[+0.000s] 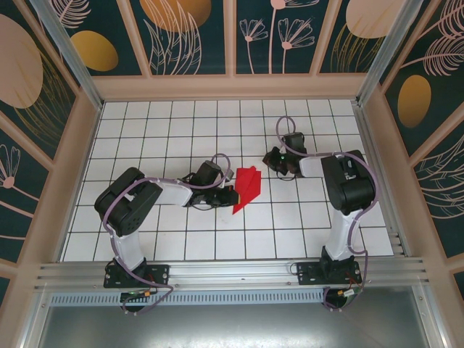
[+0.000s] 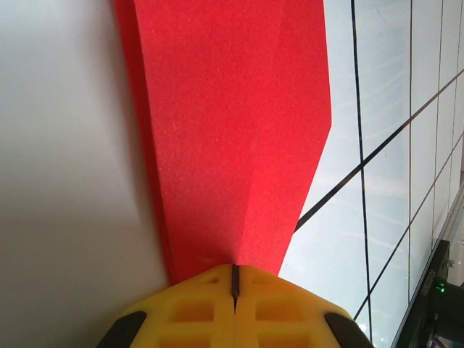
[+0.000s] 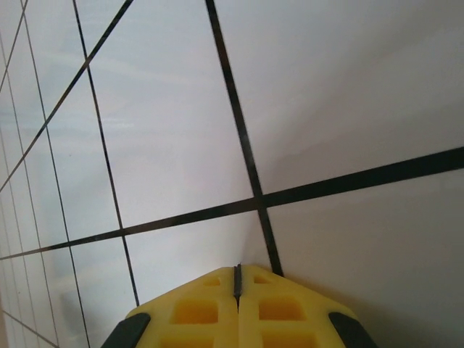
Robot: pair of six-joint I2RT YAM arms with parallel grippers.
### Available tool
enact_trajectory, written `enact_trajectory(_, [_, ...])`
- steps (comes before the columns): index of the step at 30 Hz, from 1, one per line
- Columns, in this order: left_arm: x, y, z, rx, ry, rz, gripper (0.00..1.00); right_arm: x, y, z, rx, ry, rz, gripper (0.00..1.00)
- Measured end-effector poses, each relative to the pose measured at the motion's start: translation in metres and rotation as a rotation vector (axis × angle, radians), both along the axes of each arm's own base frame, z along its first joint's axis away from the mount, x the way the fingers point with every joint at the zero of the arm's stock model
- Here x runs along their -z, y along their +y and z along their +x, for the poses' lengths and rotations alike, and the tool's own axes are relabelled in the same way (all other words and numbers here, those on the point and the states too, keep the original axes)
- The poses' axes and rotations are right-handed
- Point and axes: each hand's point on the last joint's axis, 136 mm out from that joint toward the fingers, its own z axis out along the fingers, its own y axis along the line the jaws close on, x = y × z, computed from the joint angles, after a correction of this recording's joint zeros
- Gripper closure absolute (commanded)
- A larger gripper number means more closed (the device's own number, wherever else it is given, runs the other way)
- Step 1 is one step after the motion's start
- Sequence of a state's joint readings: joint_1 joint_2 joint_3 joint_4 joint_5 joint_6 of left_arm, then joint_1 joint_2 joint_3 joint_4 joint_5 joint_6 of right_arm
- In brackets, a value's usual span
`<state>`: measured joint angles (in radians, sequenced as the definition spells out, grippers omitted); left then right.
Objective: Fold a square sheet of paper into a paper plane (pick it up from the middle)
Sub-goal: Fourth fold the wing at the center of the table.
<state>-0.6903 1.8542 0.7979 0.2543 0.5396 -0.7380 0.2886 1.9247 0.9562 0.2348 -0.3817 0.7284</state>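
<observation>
Left end effector [image 2: 235,279] clamped on the paper plane [image 2: 232,130], probably keeping folds together; right end effector [image 3: 237,279] shut, empty, at its 2 o'clock.

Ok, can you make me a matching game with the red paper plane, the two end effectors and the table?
Things:
1. paper plane
2. left end effector
3. right end effector
4. table

What fits:
A. white tiles with black lines
B. shut, holding nothing
C. red, folded to a point
D. shut on the paper plane

Pairs: 1-C, 2-D, 3-B, 4-A
</observation>
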Motion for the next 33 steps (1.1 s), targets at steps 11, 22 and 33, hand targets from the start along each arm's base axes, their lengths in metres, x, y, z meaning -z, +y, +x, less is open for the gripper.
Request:
enact_trajectory(11, [0.0, 0.0, 0.0, 0.001, 0.001, 0.01, 1.0, -0.056, 0.067, -0.045, -0.196, -0.102, 0.09, 1.0])
enact_trajectory(22, [0.0, 0.0, 0.0, 0.001, 0.003, 0.013, 1.0, -0.002, 0.092, -0.13, -0.289, 0.081, 0.1, 1.0])
enact_trajectory(33, [0.0, 0.0, 0.001, 0.0, 0.003, 0.017, 1.0, 0.005, 0.098, -0.14, -0.288, 0.092, 0.084, 1.0])
